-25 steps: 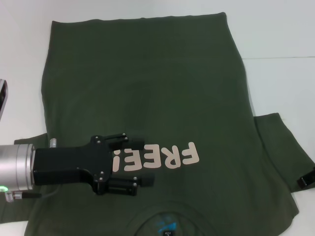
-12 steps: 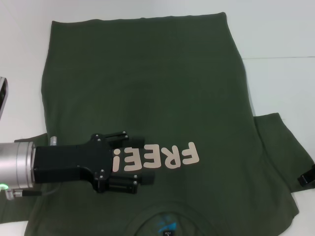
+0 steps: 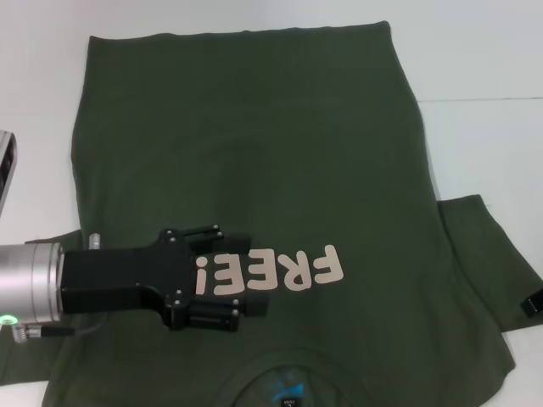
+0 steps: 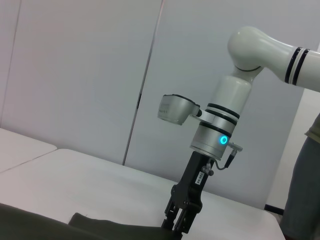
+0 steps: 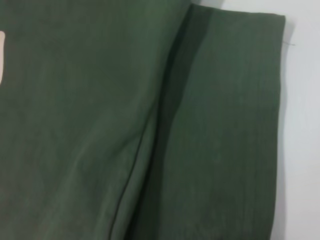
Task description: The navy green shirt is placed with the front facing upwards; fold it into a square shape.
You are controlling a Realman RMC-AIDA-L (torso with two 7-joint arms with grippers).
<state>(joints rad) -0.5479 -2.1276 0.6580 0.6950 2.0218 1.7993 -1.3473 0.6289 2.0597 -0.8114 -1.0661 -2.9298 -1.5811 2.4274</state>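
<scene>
Left gripper [image 3: 253, 275] hung over the navy green shirt [image 3: 254, 144] at the "FREE!" print [image 3: 270, 271], fingers apart; I logged almost no shift. Shirt lay flat, face up, on the white table [image 3: 475, 51]. Right gripper [image 4: 181, 220] was at the right sleeve [image 3: 488, 254]; I couldn't tell its fingers.

- The left gripper [image 3: 246, 280] reaches in from 9 o'clock of the head view, its silver wrist and black body lying level and pointing toward 3 o'clock.
- Its two black fingers [image 3: 227, 242] are spread apart.
- A green light glows on the left wrist.
- The right gripper [image 4: 181, 220] points straight down from a white arm with a blue-lit wrist; its fingers seem part open, though the view is poor.
</scene>
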